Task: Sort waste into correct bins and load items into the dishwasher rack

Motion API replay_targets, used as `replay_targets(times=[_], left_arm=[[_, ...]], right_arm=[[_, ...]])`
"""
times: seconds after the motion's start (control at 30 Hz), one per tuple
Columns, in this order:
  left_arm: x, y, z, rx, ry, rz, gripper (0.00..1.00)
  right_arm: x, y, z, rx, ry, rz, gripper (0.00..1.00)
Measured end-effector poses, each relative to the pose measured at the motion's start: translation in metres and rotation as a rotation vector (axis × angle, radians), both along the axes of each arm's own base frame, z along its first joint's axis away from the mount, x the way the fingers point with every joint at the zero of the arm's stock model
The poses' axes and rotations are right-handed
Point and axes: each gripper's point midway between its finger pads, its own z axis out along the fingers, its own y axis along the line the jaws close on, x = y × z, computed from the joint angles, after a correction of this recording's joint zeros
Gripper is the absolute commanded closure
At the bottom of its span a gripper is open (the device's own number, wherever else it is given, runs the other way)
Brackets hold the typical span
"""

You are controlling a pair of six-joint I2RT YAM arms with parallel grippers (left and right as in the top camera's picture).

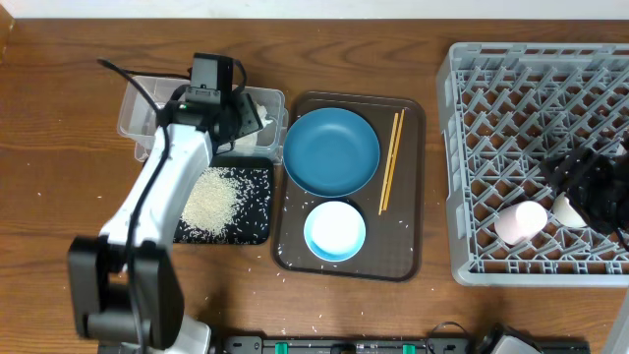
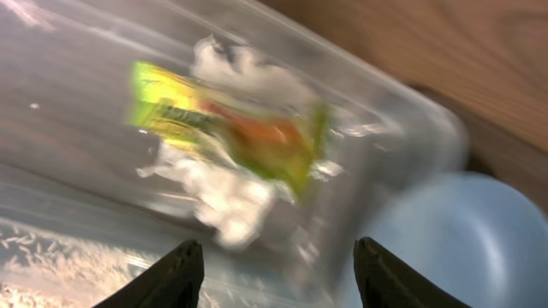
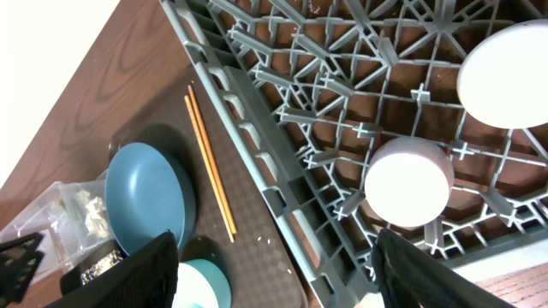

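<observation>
The green-and-orange wrapper and the crumpled white tissue lie in the clear tub. My left gripper is open and empty just above them, and shows over the tub's right end in the overhead view. Rice lies in the black tray. The blue plate, white bowl and chopsticks sit on the brown tray. The pink cup and white cup stand in the grey rack. My right gripper is open above the rack.
The brown serving tray lies between the bins and the rack, with a few stray rice grains on it. Loose grains also dot the table in front of the trays. The left arm stretches from the front left up to the tub.
</observation>
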Motion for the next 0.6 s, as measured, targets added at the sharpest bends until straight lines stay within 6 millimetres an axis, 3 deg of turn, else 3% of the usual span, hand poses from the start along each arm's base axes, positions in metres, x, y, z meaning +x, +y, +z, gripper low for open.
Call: replay_targets(times=[0.13,0.23,0.5,0.6], left_arm=[[-0.022,-0.034,0.042,0.004,-0.069,-0.161,0.41],[-0.046,-0.066,0.055,0.026,-0.074,-0.315,0.41],[-0.091,-0.156,0.022,0.121,-0.017,-0.679,0.41],[-0.099,-0.171,0.011,0.170,-0.008,-0.731,0.45]], right_arm=[[0.003,0.014,0.000,-0.009,-0.002,0.066,0.29],[0.005,0.026,0.000,-0.020,-0.007,0.127,0.29],[0.008,0.044,-0.001,-0.057,-0.013,0.222,0.27],[0.008,0.044,-0.001,-0.063,-0.009,0.223,0.27]])
